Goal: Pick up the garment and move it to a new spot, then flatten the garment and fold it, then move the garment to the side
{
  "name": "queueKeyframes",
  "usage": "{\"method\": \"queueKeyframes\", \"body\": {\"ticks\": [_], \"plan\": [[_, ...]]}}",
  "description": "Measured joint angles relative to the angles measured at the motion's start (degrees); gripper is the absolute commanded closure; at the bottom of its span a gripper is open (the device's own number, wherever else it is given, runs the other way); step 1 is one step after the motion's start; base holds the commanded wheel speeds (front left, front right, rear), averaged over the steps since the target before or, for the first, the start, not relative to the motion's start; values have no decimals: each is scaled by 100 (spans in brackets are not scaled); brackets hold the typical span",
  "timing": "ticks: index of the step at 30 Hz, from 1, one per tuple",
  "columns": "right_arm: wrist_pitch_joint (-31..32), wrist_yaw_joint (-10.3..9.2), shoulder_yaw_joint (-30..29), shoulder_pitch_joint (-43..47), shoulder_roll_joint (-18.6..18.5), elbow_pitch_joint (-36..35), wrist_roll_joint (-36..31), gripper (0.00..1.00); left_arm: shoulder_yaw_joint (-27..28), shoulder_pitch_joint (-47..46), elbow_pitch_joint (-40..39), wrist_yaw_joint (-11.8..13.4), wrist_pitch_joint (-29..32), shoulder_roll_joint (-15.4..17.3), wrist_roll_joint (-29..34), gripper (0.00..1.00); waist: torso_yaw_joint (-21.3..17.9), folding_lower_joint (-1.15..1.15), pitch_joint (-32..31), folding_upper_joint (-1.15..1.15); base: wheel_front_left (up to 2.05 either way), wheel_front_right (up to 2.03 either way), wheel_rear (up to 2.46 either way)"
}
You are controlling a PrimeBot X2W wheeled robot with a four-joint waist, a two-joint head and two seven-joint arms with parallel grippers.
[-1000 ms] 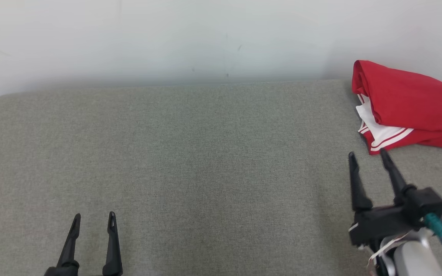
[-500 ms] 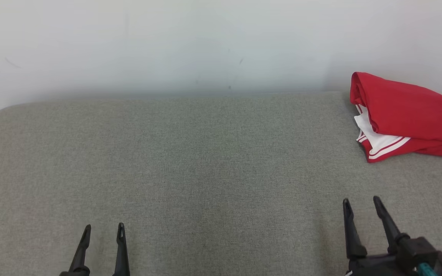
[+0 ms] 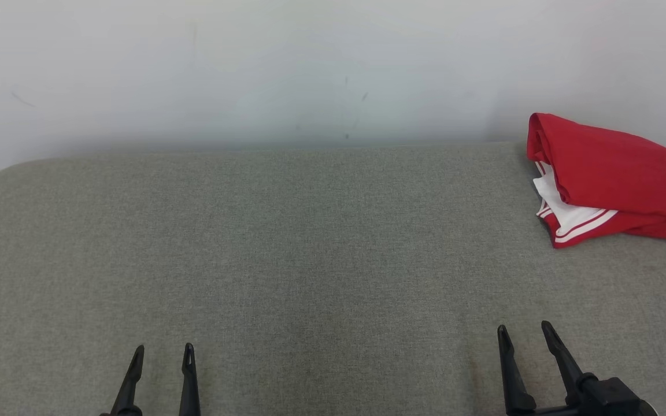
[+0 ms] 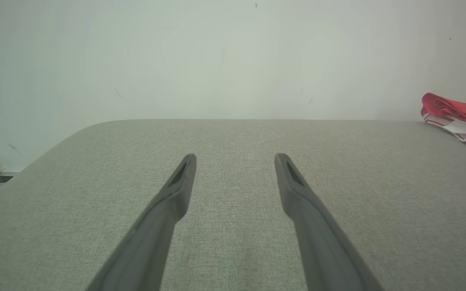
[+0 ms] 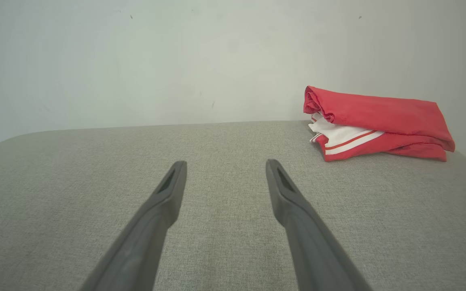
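Simply grey surface against pale wall, red garment far right, left gripper and right gripper agape.

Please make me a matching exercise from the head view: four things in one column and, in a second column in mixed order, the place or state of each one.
Column one
1. garment
2. left gripper
3. right gripper
4. wall

Column two
A. at the lower right, fingers apart, holding nothing
B. pale, rising behind the grey surface
C. folded, red and white, lying at the far right next to the wall
D. at the lower left, fingers apart, holding nothing

Right pairs: 1-C, 2-D, 3-A, 4-B
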Motion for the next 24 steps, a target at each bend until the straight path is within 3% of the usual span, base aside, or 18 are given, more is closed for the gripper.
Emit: {"method": "queueKeyframes", "body": {"ticks": [24], "plan": [[0,0,65,-25,4,199,32,0,19,10,141,52,0,0,-21,0,0,0,10,0,0,0,0]]}}
